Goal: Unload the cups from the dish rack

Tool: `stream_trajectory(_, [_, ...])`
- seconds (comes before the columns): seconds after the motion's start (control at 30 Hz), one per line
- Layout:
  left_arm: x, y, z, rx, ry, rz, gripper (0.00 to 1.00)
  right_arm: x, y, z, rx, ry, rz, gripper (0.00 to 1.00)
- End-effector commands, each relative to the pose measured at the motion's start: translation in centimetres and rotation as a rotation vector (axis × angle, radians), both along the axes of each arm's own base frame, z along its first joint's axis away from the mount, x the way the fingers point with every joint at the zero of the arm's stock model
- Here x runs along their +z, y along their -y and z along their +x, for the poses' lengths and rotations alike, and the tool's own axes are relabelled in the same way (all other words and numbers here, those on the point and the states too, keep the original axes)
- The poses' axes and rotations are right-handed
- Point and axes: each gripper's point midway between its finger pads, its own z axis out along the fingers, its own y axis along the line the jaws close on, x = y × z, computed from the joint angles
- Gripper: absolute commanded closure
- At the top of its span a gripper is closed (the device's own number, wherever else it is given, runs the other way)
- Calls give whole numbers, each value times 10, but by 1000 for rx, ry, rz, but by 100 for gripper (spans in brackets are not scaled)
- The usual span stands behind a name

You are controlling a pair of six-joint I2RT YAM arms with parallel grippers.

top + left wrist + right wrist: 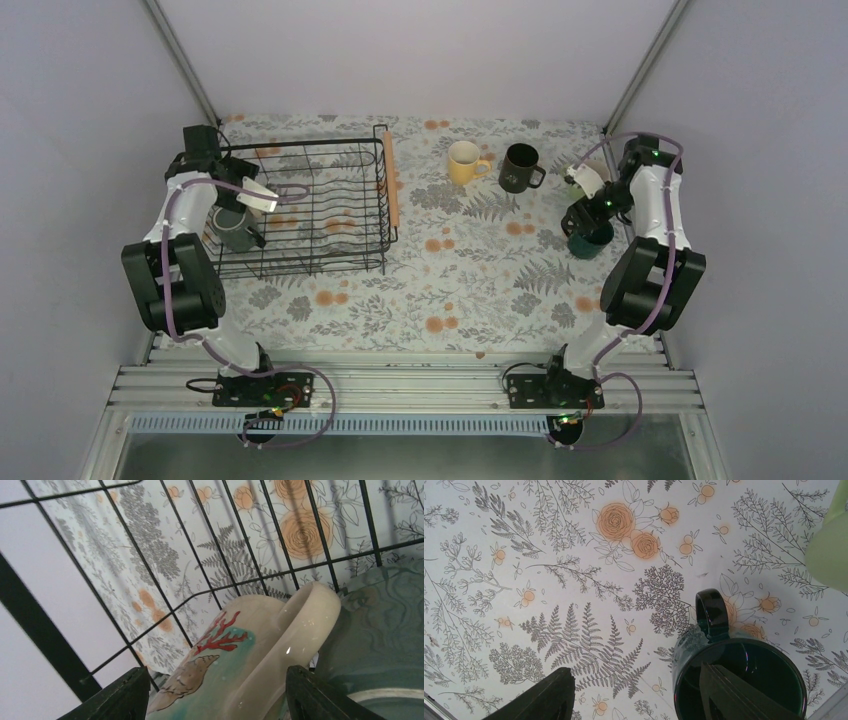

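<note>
L arm [175, 275] bent sharply at elbow, forearm reaching fwd, wrist pitched down. L claw [215, 682] points down, fingers apart. R arm [650, 270] folded the same way on the opposite side, wrist tipped down. R claw [635, 682] hangs low, fingers spread wide.

Mugs counted: six, namely one yellow mug [463, 162], one black mug [520, 168], one pale green mug [829, 545], one dark teal mug [590, 240], one grey-green mug [390, 630] and one cream mug [220, 665] with a coral print. Dish rack [300, 205]: one, black wire, with one wooden handle [392, 180] in view. Arms: two, the left arm [175, 285] and the right arm [650, 280].
</note>
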Motion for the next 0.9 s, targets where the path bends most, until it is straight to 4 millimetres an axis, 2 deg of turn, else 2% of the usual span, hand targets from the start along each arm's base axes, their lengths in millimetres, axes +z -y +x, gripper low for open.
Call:
stream_trajectory(0.0, [-13, -8, 0, -372, -6, 311, 32, 18, -7, 4, 29, 51, 13, 34])
stream_trajectory(0.1, [-5, -9, 2, -372, -13, 315, 34, 20, -8, 5, 32, 54, 20, 34])
stream_trajectory(0.23, [-5, -17, 5, -361, -30, 346, 37, 18, -13, 5, 44, 53, 40, 34])
stream_trajectory(0.47, [-22, -22, 5, -388, -42, 421, 37, 13, -15, 5, 46, 49, 48, 34])
stream_trajectory(0.7, [-31, -24, -2, -420, -77, 455, 38, 14, -14, 8, 46, 50, 48, 34])
stream_trajectory(0.87, [-37, -21, -1, -445, -59, 475, 39, 17, -20, 11, 52, 60, 75, 34])
